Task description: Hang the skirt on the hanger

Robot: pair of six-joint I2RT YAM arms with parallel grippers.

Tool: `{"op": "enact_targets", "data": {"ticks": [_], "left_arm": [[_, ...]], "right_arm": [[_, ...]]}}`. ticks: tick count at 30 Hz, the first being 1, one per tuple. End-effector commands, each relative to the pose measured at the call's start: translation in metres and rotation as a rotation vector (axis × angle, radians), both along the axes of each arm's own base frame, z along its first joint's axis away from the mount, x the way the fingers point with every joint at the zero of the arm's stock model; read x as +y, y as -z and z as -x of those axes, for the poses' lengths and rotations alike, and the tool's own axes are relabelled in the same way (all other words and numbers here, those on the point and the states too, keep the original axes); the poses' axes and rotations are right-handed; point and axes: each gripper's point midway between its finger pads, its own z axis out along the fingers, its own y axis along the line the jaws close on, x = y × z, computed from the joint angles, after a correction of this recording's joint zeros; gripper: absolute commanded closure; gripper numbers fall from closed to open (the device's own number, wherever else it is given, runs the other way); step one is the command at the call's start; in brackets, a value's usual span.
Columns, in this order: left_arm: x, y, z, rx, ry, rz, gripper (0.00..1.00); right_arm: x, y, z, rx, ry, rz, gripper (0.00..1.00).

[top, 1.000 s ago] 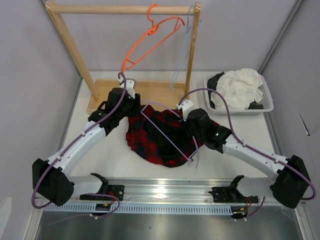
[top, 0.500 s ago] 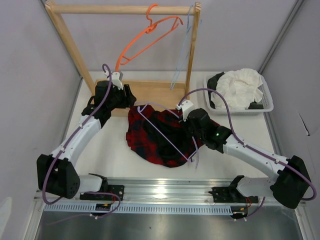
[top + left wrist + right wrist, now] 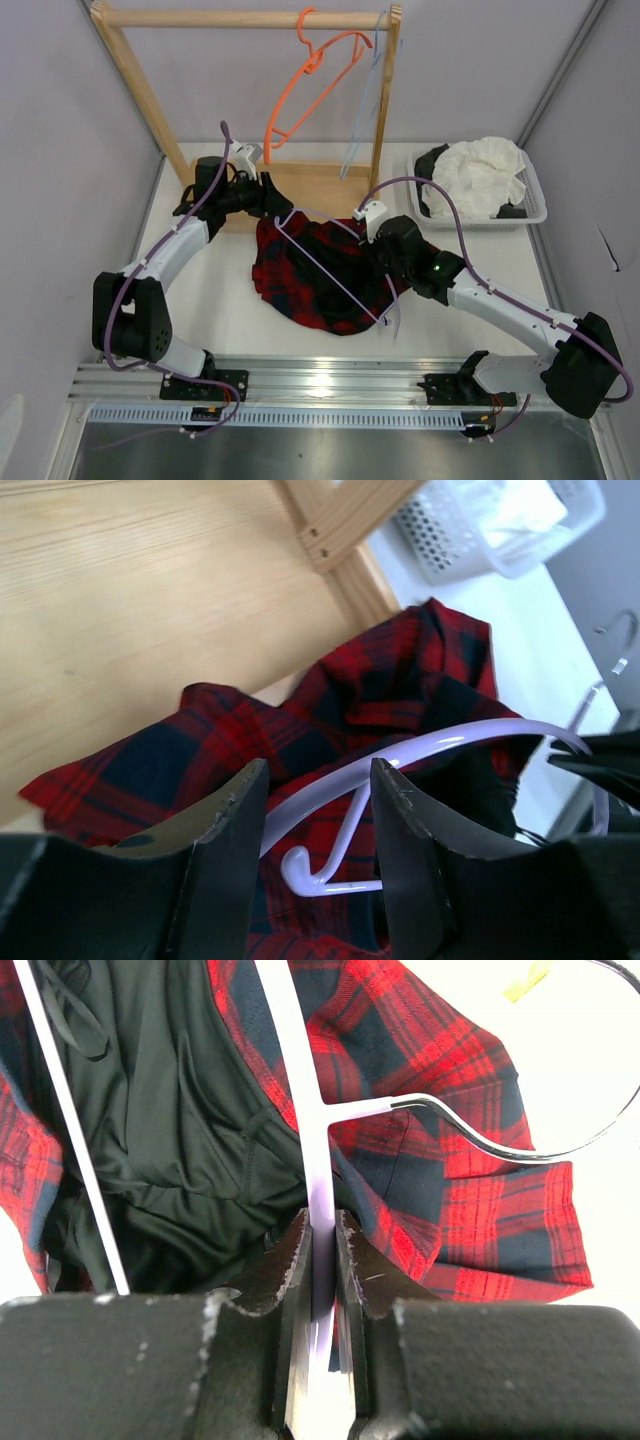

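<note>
The red and black plaid skirt [image 3: 315, 275] lies crumpled on the white table between my arms, its dark lining showing in the right wrist view [image 3: 180, 1130]. The lavender hanger [image 3: 325, 270] is held above it. My right gripper [image 3: 385, 262] is shut on the hanger's bar [image 3: 318, 1190], its metal hook [image 3: 560, 1130] above the plaid. My left gripper [image 3: 272, 205] is open and empty at the skirt's far left edge. In the left wrist view the hanger's curled end [image 3: 310, 870] and the skirt [image 3: 380, 690] show between its fingers [image 3: 235, 820].
A wooden rack [image 3: 240, 20] stands at the back with an orange hanger [image 3: 300, 95] and a pale blue hanger [image 3: 365, 100] on it. Its wooden base [image 3: 320, 180] lies just behind the skirt. A white basket [image 3: 535, 200] with white fabric [image 3: 480, 175] sits at the right.
My left arm has turned its gripper toward the skirt's far edge. The orange hanger swings. My right gripper stays put.
</note>
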Motion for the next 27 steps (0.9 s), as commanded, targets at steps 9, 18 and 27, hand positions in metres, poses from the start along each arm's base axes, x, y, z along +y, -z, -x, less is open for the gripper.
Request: {"op": "enact_targets", "data": {"ticks": [9, 18, 27], "left_arm": [[-0.027, -0.029, 0.019, -0.077, 0.268, 0.106, 0.52], [-0.017, -0.029, 0.002, -0.116, 0.18, 0.034, 0.49], [-0.008, -0.029, 0.006, -0.119, 0.063, -0.024, 0.46]], "right_arm": [[0.001, -0.035, -0.018, -0.066, 0.023, -0.089, 1.0], [0.0, -0.036, -0.017, -0.067, -0.019, -0.104, 1.0], [-0.011, -0.033, -0.016, -0.083, 0.032, -0.049, 1.0]]}}
